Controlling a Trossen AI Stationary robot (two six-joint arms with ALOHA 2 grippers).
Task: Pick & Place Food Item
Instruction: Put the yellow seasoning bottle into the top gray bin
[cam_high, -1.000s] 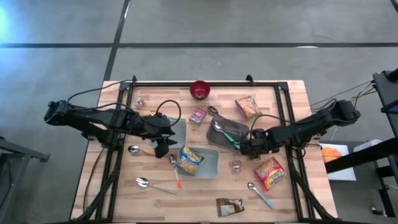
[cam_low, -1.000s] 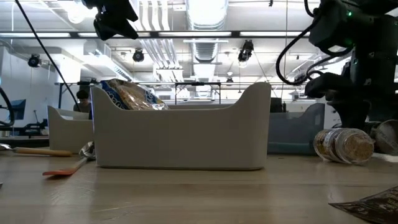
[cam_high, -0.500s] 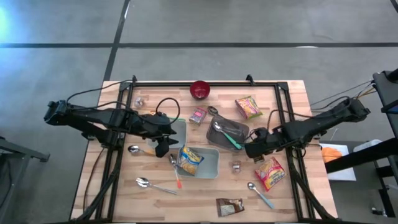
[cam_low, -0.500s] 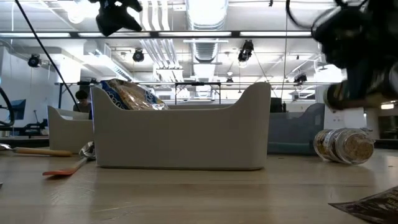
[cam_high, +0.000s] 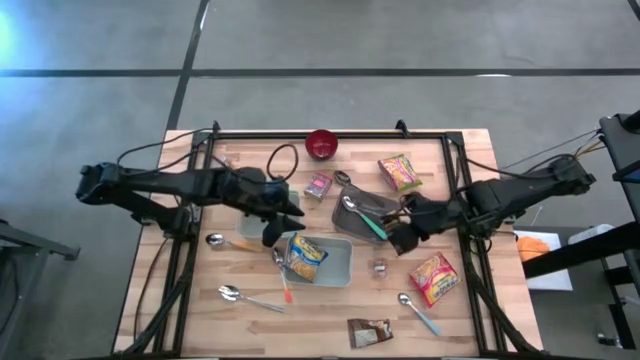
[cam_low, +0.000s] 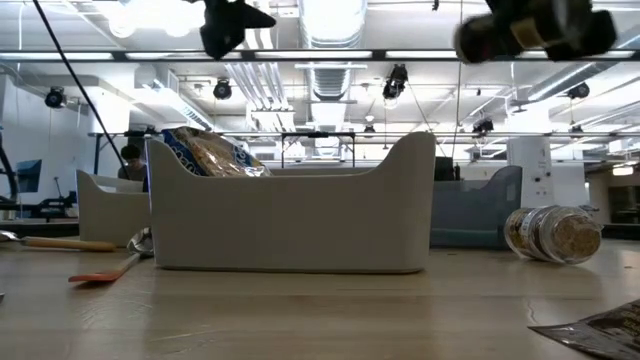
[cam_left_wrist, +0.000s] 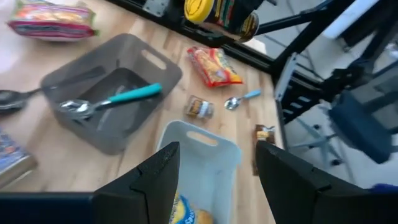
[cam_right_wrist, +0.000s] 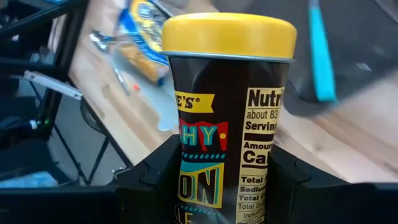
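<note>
My right gripper (cam_high: 403, 237) hangs above the table by the grey bin's near right corner. It is shut on a dark jar with a yellow lid (cam_right_wrist: 229, 106), which also shows in the left wrist view as the jar (cam_left_wrist: 219, 12). My left gripper (cam_high: 290, 216) hovers open over the white bin's far left corner, nothing between its fingers (cam_left_wrist: 158, 180). A blue-and-yellow noodle packet (cam_high: 305, 256) stands inside the white bin, leaning on its left wall. My right gripper pinches the jar's dark body (cam_right_wrist: 186, 186) between its two fingers, well below the lid. One finger (cam_right_wrist: 146, 183) sits on each side of the label. The jar is lifted clear of the table and tilted, its yellow lid end (cam_right_wrist: 229, 34) jutting out past the fingers.
The grey bin holds a teal-handled spoon (cam_high: 362, 218). Snack packets (cam_high: 398, 172) (cam_high: 433, 277), a red bowl (cam_high: 321, 144), a small can (cam_high: 319, 186), a small jar (cam_high: 381, 266), loose spoons (cam_high: 240, 296) (cam_high: 417, 311) and a brown packet (cam_high: 368, 332) lie about.
My right gripper has risen steeply from table height with the jar and rolled its wrist; the jar now hangs clear of the table. My left gripper has swung toward the table's right, over the white bin, and tipped up toward level.
</note>
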